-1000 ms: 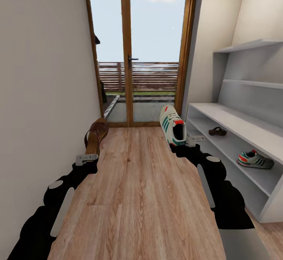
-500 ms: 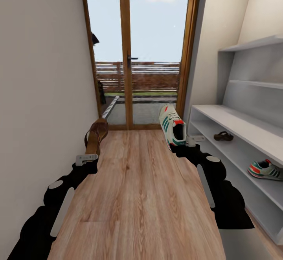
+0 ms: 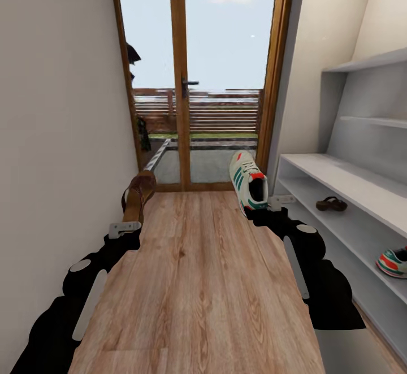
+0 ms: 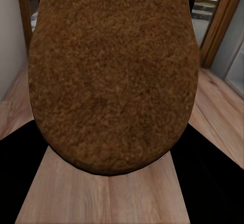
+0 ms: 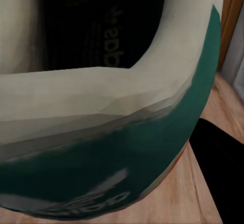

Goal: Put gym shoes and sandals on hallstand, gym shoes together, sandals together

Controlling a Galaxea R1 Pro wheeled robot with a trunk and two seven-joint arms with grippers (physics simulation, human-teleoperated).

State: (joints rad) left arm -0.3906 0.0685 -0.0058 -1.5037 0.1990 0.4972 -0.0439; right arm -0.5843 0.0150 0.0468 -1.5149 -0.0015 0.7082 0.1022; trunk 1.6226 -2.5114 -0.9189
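My left gripper (image 3: 125, 228) is shut on a dark brown sandal (image 3: 138, 196), held upright over the corridor floor (image 3: 198, 266); its brown sole (image 4: 112, 71) is close up in the left wrist view. A white gym shoe (image 3: 247, 185) with green stripes sits in my shut right gripper (image 3: 277, 201), and its heel (image 5: 101, 132) looms in the right wrist view. The white hallstand (image 3: 339, 173) runs along the right wall. On its lower tier lie the other sandal (image 3: 331, 204) and, nearer me, the other gym shoe (image 3: 394, 262), cut off by the frame edge.
A glass door in a wooden frame (image 3: 180, 80) closes the corridor's far end. A plain wall (image 3: 56, 114) runs close along the left. Two staggered white shelves (image 3: 367, 60) hang above the hallstand.
The whole view has moved forward: the door is nearer, and the hallstand with its sandal and gym shoe has slid rightwards in the picture. Both grippers keep their hold.
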